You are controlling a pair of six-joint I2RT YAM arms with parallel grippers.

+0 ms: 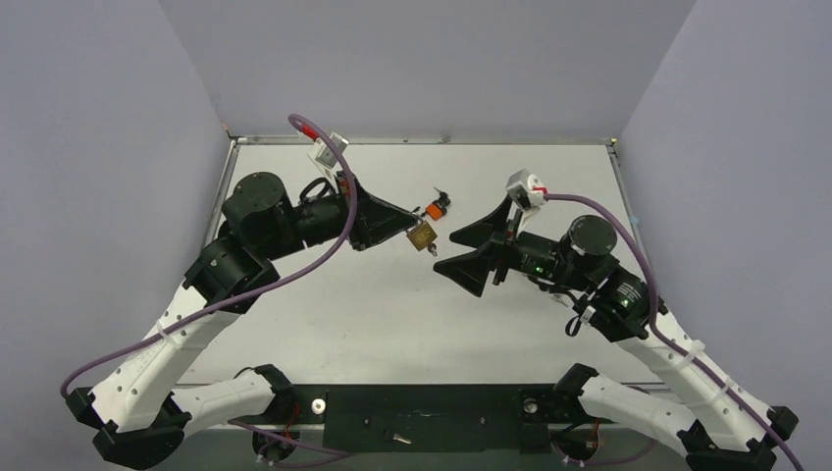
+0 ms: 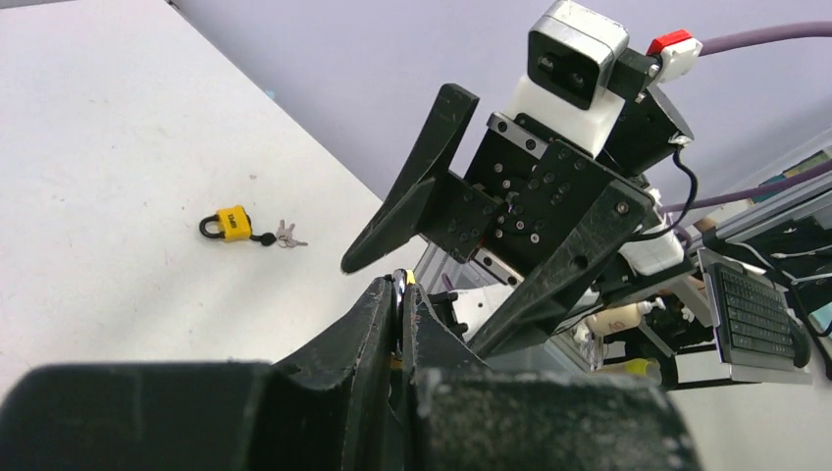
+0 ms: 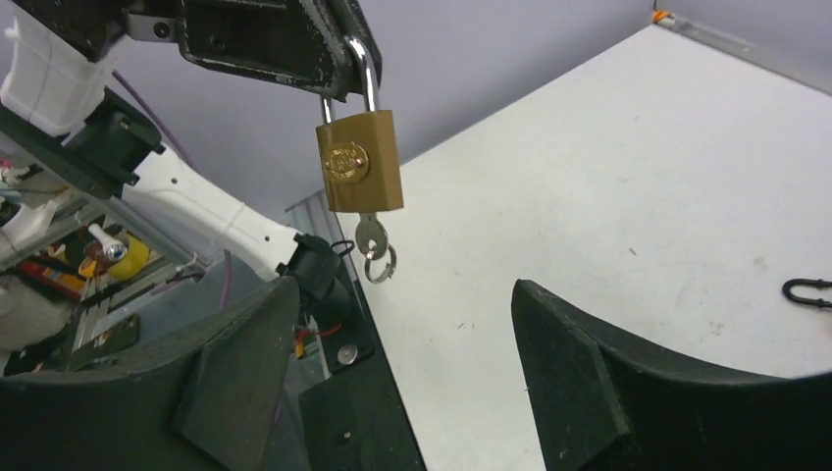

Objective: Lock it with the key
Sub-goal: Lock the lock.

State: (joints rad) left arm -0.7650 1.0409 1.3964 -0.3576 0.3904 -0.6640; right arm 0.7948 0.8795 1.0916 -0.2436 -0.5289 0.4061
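Top view, centre: left gripper (image 1: 412, 224) dangles brass padlock (image 1: 423, 235) clear of table (image 1: 392, 314) for access; left wrist: its jaws pinched tight; right wrist: shackle (image 3: 372, 74) clamped upper left, key (image 3: 370, 235) seated underneath, right gripper (image 3: 402, 289) gaping wide to grab it.

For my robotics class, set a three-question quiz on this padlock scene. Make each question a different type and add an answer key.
1. True or false: the right gripper is open and holds nothing.
2. What holds the brass padlock up by its shackle? A) left gripper B) right gripper C) nothing
3. Fill in: a ____ with a ring on it sits in the keyhole on the brass padlock's underside.
Key: 1 true; 2 A; 3 key.
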